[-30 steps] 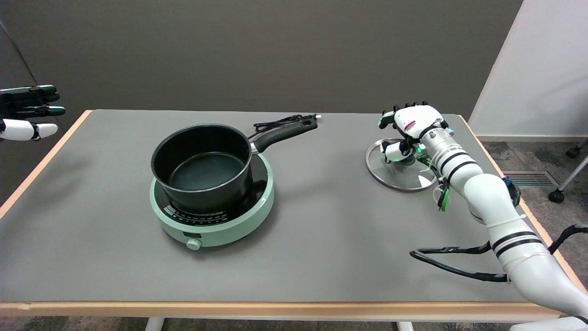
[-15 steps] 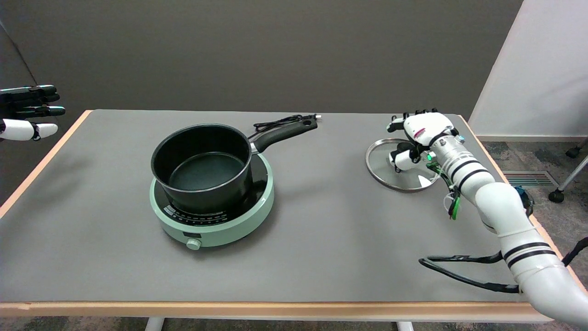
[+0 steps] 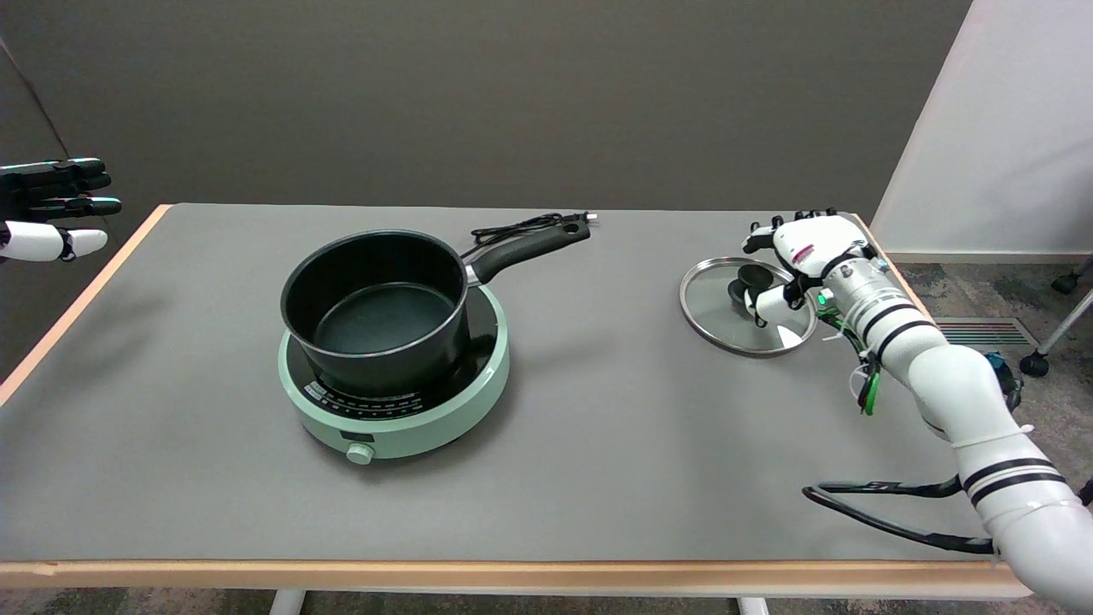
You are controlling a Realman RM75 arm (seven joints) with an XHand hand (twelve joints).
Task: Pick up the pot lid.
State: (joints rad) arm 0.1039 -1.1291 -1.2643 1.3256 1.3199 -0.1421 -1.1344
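Note:
The glass pot lid [image 3: 716, 303] with a metal rim lies flat on the grey table at the right. Its black knob [image 3: 750, 280] shows uncovered at the middle. My right hand [image 3: 798, 260] hovers over the lid's right edge, just right of the knob. Its fingers are loosely curved and apart, the thumb tip low beside the knob, and nothing is held between them.
A black saucepan [image 3: 376, 307] stands on a mint-green induction cooker [image 3: 401, 410] left of centre, its handle pointing back right toward a coiled power cord [image 3: 521, 227]. A black cable [image 3: 879, 512] from my arm loops over the near right corner. The idle left hand [image 3: 51, 209] hangs at the upper left.
My right hand has slid to the right off the lid's knob, which was covered before and now shows. The lid stays flat in the same place.

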